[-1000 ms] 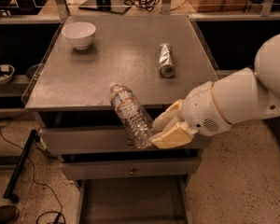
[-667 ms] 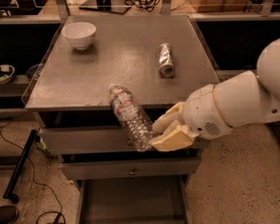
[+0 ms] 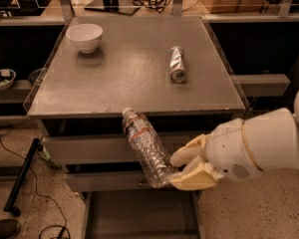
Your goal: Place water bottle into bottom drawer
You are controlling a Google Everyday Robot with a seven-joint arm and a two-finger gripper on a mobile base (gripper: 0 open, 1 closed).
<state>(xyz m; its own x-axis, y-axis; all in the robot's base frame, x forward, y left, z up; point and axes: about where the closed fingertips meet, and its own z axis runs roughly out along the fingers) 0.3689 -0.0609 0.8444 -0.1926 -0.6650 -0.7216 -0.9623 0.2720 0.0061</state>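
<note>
On the left, a white bowl sits far back on the counter, well apart from the work. A black pole leans on the floor beside the cabinet, outside any likely path.

In the middle, the water bottle hangs tilted in the air, cap up and to the left, just under the counter's front edge and in front of the two upper drawers. The bottom drawer stands pulled out beneath it, and the visible part of its floor is bare. I judge the pick and carry done; lowering and release remain.

The descent looks open, though the cap must stay clear of the counter lip and the upper drawer fronts. A silver can lies on the counter, out of the way.

On the right, the hand is clamped on the bottle's base.
</note>
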